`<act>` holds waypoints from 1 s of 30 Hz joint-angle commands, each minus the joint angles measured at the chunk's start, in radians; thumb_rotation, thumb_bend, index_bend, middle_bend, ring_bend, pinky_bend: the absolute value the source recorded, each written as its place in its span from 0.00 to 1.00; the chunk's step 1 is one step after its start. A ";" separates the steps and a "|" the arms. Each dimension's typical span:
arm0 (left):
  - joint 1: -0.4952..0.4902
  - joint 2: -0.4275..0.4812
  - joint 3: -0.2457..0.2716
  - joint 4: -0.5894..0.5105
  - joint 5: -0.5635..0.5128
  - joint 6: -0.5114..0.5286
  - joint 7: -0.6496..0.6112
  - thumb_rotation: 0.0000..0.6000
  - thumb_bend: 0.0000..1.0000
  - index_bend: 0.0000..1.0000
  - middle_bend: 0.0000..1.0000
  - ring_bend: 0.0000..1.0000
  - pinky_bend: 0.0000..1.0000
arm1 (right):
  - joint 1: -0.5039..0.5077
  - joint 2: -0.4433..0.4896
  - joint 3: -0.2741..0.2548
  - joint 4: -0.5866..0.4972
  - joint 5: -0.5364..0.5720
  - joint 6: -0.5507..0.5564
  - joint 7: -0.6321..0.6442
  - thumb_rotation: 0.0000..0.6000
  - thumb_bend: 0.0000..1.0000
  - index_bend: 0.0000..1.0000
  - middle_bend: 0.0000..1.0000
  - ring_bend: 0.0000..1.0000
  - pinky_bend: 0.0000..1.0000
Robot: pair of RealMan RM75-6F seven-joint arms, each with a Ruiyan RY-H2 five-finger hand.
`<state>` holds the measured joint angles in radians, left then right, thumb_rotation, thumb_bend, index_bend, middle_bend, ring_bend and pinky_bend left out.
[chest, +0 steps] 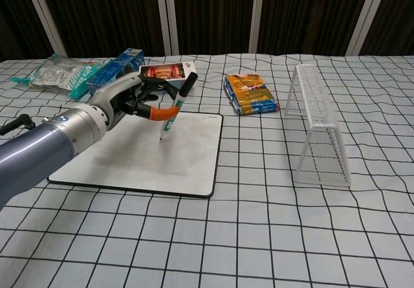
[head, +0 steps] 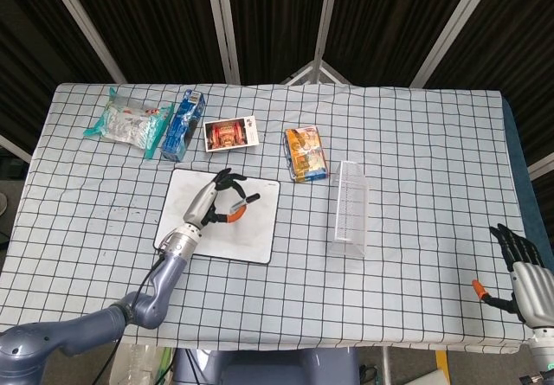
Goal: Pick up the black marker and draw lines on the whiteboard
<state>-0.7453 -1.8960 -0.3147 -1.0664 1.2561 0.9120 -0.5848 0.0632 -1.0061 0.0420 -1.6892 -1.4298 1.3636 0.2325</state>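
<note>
Black marker point(chest: 173, 110): held in the left hand point(chest: 132, 99) over the whiteboard point(chest: 129, 155), tilted, black cap end up and away from the robot, tip pointing down at the board's upper right part. In the chest view the tip is at or just above the white surface; contact cannot be told. The barrel runs between the orange-tipped thumb point(chest: 157, 114), which lies across its lower middle, and the dark fingers point(chest: 150, 85) curled in on the other side. The cap sticks out above the fingers, the tip below them. In the head view the marker point(head: 241, 206) shows as a short dark bar just right of the same hand point(head: 215, 202).

Whiteboard: white with a black rim, flat on the checked tablecloth point(chest: 259, 223), left of centre.

Right hand point(head: 522, 272): at the table's near right edge, well apart from the board, fingers apart, holding nothing. Seen in the head view only.

Other items on the cloth:
- clear snack bag point(head: 127, 122), far left;
- blue carton point(head: 183, 125) just beside it;
- red-and-white card point(head: 230, 133), beyond the board;
- orange packet point(head: 305, 153), right of the board's far corner;
- white wire rack point(chest: 315, 126), right of centre.
</note>
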 commanded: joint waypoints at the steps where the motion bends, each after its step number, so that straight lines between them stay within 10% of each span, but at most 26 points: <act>1: 0.007 0.006 0.011 -0.012 0.007 0.003 0.002 1.00 0.57 0.74 0.21 0.02 0.04 | 0.000 0.000 0.000 0.000 -0.001 0.002 -0.002 1.00 0.30 0.00 0.00 0.00 0.00; 19: 0.090 0.080 0.108 -0.206 0.069 0.058 -0.010 1.00 0.57 0.74 0.22 0.02 0.04 | -0.006 -0.006 0.001 0.004 -0.009 0.019 -0.010 1.00 0.30 0.00 0.00 0.00 0.00; 30: 0.122 0.149 0.083 -0.305 0.109 0.141 -0.057 1.00 0.57 0.74 0.22 0.02 0.04 | -0.008 -0.006 0.001 0.006 -0.012 0.023 -0.005 1.00 0.30 0.00 0.00 0.00 0.00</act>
<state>-0.6233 -1.7520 -0.2258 -1.3696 1.3639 1.0520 -0.6408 0.0550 -1.0123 0.0428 -1.6827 -1.4420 1.3873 0.2266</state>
